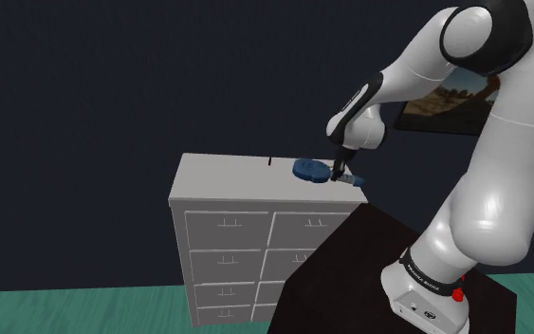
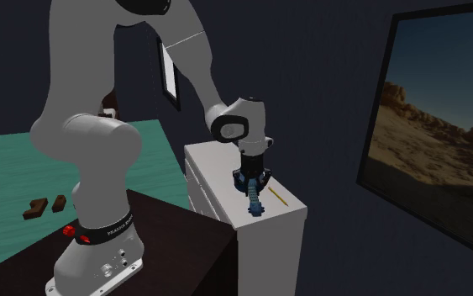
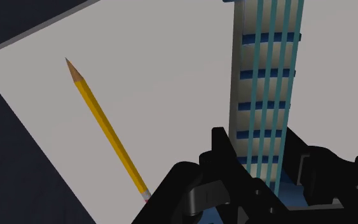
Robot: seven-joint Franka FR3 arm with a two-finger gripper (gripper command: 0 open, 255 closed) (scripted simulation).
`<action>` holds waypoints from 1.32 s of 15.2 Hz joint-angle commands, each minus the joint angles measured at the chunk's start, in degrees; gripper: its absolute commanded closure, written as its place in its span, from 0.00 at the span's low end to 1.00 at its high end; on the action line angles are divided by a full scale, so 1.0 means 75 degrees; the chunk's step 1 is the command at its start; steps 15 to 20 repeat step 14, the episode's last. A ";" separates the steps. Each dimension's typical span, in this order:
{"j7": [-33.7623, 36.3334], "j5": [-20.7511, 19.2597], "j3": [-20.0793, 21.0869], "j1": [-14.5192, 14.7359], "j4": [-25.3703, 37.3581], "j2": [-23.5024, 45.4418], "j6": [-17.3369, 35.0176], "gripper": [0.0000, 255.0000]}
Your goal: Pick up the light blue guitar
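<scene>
In a dark room, near an edge of a white chest of drawers, a blue guitar is clasped at its neck by the black gripper; lifting is judged next.

Claw down, fingers closed in!

My arm rises tall off its base, folds over at the top, and the forearm slants down and away to the shoulder view's left. The wrist is bent so my gripper points almost straight down. And there are my two black fingers, one on each side, pressed against the neck of the blue guitar, clasping it between them.
</scene>
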 commanded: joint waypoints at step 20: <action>0.2163 -0.2966 -0.1173 0.0669 -0.0114 -0.1820 -0.1216 1.00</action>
